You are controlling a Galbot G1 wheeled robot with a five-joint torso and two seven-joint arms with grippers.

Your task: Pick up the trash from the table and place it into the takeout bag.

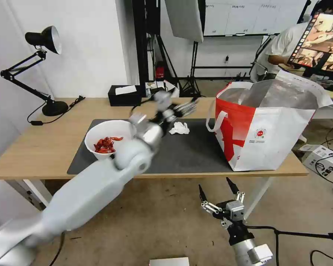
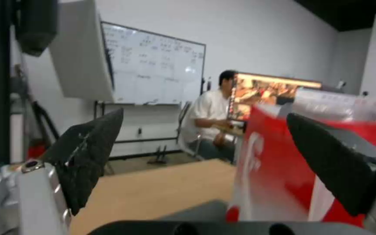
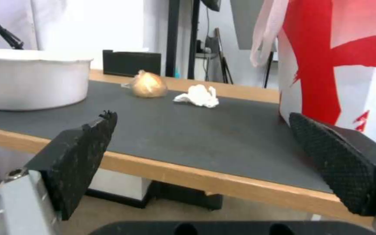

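The white bowl (image 1: 107, 137) of red crayfish shells stands on the left of the dark mat (image 1: 188, 151) on the table (image 1: 33, 147). A crumpled tissue (image 1: 179, 128) lies mid-mat. The red-and-white takeout bag (image 1: 266, 129) stands open at the table's right end. My left gripper (image 1: 188, 106) hovers above the mat just behind the tissue, open and empty; its fingers (image 2: 88, 153) point toward the bag (image 2: 275, 163). My right gripper (image 1: 218, 193) hangs open just in front of the table's front edge, above table height. Its wrist view shows the bowl (image 3: 31, 78), a beige ball (image 3: 148, 85), the tissue (image 3: 199, 95) and the bag (image 3: 340, 58).
A black tissue box (image 1: 124, 95) sits at the table's back edge, and a black desk lamp (image 1: 44, 66) stands at the back left. Tripods and light stands crowd the floor behind the table. Cables and a white box lie on the floor to the right.
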